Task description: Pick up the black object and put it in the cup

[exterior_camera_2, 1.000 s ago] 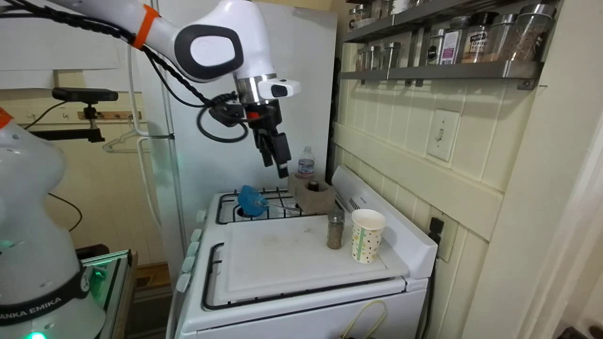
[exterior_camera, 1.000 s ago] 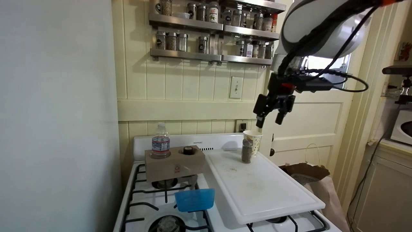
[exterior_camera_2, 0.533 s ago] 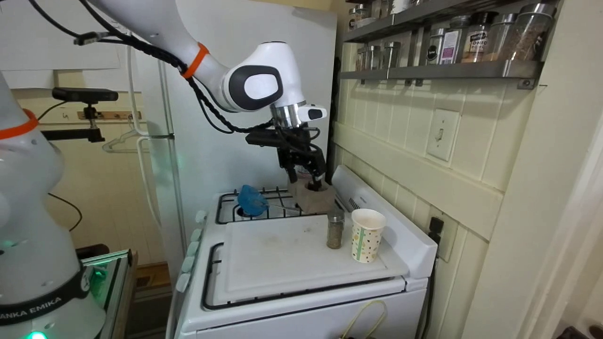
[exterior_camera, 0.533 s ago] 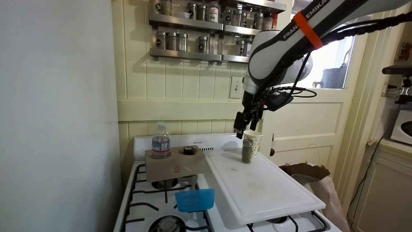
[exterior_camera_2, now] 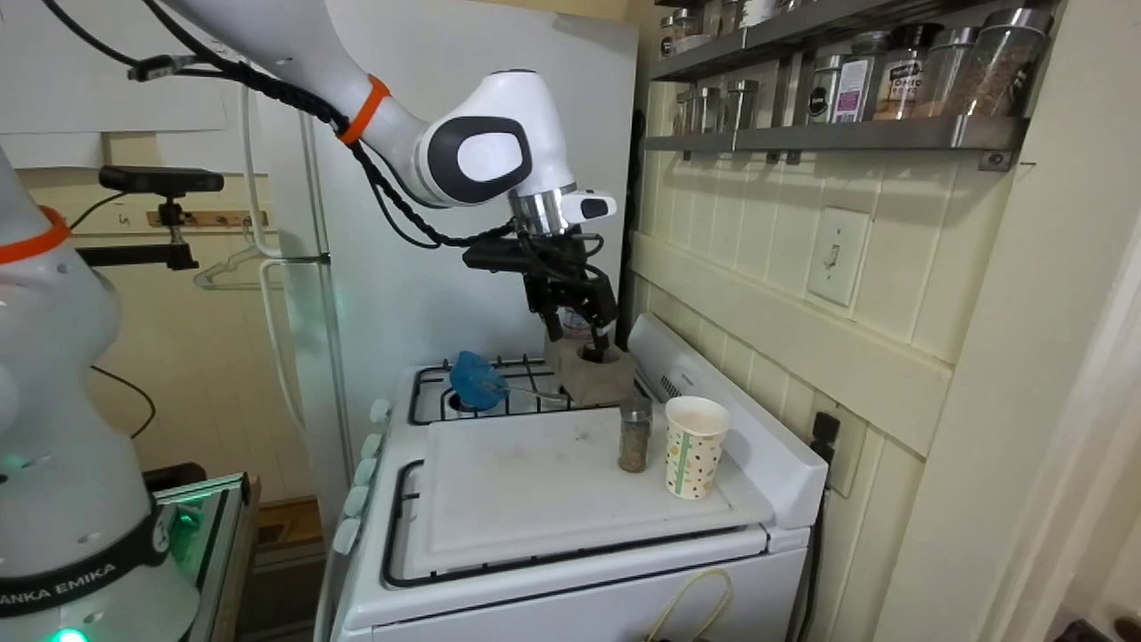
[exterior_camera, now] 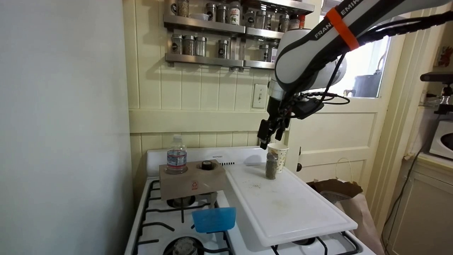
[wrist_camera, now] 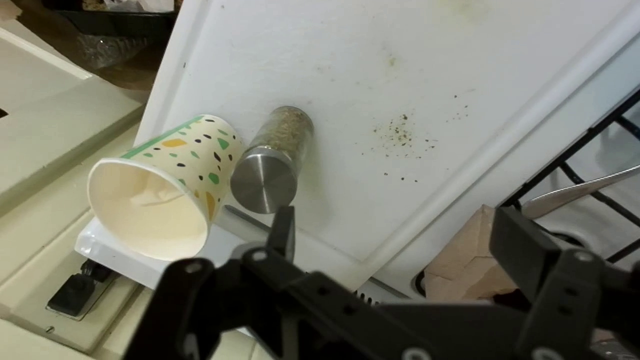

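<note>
Now that arm (exterior_camera_2: 486,147) has come lower and farther out, gripper (wrist_camera: 400,230) hangs wide and empty, between cup (exterior_camera_2: 693,450) and carton (exterior_camera: 193,187); black object (exterior_camera: 207,165) sits sunk in carton, pickup likely next.

The paper cup (wrist_camera: 172,169) is smooth and printed. The spice jar (wrist_camera: 285,134) looks like clear glass beneath a brushed-metal lid (wrist_camera: 263,181). The cutting board (exterior_camera: 293,212) resembles smooth plastic, faintly satin. The box (exterior_camera: 198,178) is matt cardboard; the water bottle (exterior_camera: 176,156), glossy clear plastic. The shelves (exterior_camera: 205,60) have a metallic sheen. The pincer (wrist_camera: 397,232) is mostly matt.
</note>
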Tool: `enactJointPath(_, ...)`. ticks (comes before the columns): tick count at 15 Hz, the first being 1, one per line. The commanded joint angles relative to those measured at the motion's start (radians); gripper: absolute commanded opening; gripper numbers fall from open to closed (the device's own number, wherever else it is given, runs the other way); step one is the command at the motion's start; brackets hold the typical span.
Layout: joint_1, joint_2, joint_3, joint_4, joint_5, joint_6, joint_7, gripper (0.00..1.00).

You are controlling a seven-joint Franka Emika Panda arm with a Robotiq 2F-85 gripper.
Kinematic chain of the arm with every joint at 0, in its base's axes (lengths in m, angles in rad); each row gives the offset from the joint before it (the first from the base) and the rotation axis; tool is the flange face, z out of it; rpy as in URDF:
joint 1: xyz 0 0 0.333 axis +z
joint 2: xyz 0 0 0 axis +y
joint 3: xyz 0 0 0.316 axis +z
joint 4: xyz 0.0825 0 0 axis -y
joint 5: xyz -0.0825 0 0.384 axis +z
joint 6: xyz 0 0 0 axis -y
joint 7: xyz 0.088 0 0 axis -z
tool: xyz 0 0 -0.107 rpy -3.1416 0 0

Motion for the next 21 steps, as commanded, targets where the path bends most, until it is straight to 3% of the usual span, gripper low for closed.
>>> enactJointPath(1,0.039,0.039,-0.012,0.002,0.111,0.146,-0.133,1.0)
enactJointPath(4,0.108,0.17,-0.007,0.081,0.328,0.242,-0.346,1.0)
enactJointPath(7,0.111,0.291,0.052,0.176,0.481,0.179,-0.556,1.0)
enactJointPath(9,0.076,0.371,0.093,0.257,0.436,0.127,-0.621,1.0)
enactJointPath(11,0.06,0.46,0.107,0.355,0.325,0.093,-0.629,1.0)
enactJointPath(14,0.045,0.548,0.137,0.465,0.251,0.066,-0.643,1.0)
enactJointPath(21,0.042,0.616,0.2,0.587,0.206,0.039,-0.622,1.0)
